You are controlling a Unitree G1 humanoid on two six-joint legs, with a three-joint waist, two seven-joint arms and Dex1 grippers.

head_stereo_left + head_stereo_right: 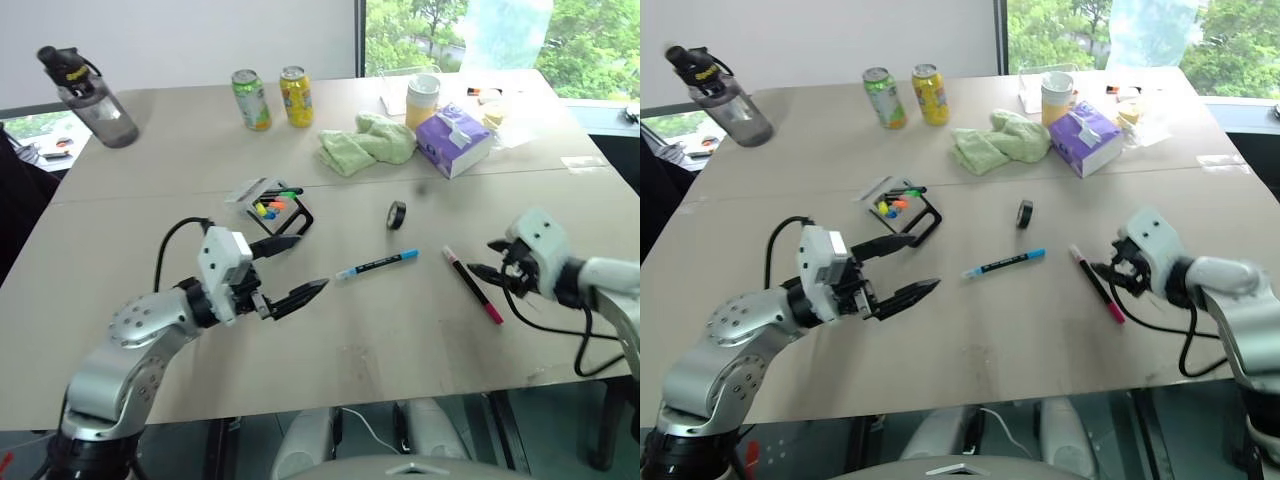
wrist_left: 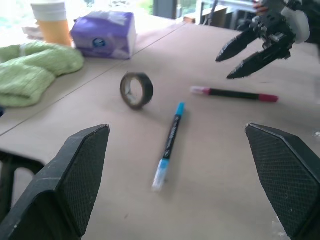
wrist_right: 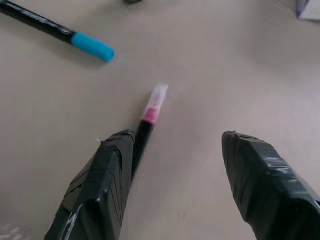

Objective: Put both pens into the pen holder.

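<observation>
Pens both lie flat on the table (image 1: 150,330), not yet picked up. Blue pen (image 1: 377,264) sits mid-table, angled, white tip toward my left side. Black pen (image 1: 472,284), pink-red at both ends, lies just to its right, apart from it. Pen holder (image 1: 284,216) stands farther back and left, open frame with short coloured markers (image 1: 268,208) at it; neither pen is in it.

My right gripper (image 1: 482,258) hangs just beside the black pen, jaws apart and empty; wrist view shows the pen's pink end near one finger (image 3: 107,165), so I judge this a line-up for a grasp on the barrel. My left gripper (image 1: 292,268) hovers level between holder and blue pen, jaws spread wide, nothing in them, pointing at the blue pen.

Roll of black tape (image 1: 397,214) stands on edge behind the pens, clear of both approaches.
</observation>
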